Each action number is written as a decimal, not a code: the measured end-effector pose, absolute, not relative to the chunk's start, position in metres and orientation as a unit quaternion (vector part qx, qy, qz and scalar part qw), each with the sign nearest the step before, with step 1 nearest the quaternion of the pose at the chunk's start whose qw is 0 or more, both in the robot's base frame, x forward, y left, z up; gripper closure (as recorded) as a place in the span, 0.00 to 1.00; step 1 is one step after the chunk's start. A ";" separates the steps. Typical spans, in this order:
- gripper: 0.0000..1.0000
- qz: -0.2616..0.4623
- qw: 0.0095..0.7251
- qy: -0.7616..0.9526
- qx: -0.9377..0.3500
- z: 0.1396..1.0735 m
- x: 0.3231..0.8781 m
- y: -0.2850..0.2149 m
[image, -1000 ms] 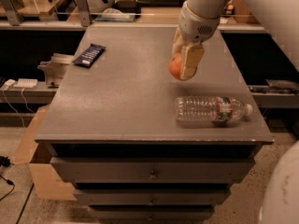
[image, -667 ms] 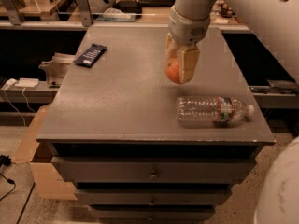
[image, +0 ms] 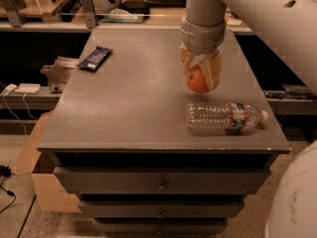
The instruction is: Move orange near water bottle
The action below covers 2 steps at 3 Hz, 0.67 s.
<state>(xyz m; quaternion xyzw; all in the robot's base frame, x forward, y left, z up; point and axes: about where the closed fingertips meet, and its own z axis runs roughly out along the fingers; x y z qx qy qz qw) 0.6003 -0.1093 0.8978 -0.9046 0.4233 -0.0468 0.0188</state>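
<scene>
Carried the orange (image: pixel 196 83) a little rightward and nearer the front edge than a moment before, closing some of the gap to the water bottle (image: pixel 223 117); kept the gripper (image: pixel 201 79) clamped on it all the while.

Judged the step in hand to be the set-down beside the bottle; needed only a short further travel toward it, then a gentle lowering straight down, with release held off until the fruit sat on the tabletop (image: pixel 133 108); risked a roll otherwise, since a round fruit and a bottle on its side would both wander at a nudge; best stopped just short of the ribbed wall rather than against it, with an upward withdrawal afterward.

Found the two pale fingers (image: pixel 214 71) narrowly spread, pressed on either side of the orange and pointing down from the grey wrist (image: pixel 202 31); touched nothing else; could tell that the fruit cleared the surface.

Saw the orange near the bottle, just behind its clear body, not touching; saw the bottle lying on its side toward the front right of the top, white cap at the right end, red-and-green label band next to the neck.

Noted a dark flat packet (image: pixel 95 58) well apart at the far left; drawers (image: pixel 158 180) below the top.
</scene>
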 end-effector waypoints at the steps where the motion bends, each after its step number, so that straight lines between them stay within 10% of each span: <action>1: 1.00 -0.046 0.015 0.379 -0.924 0.895 0.607 -0.122; 2: 1.00 -0.041 0.011 0.357 -0.933 0.890 0.606 -0.128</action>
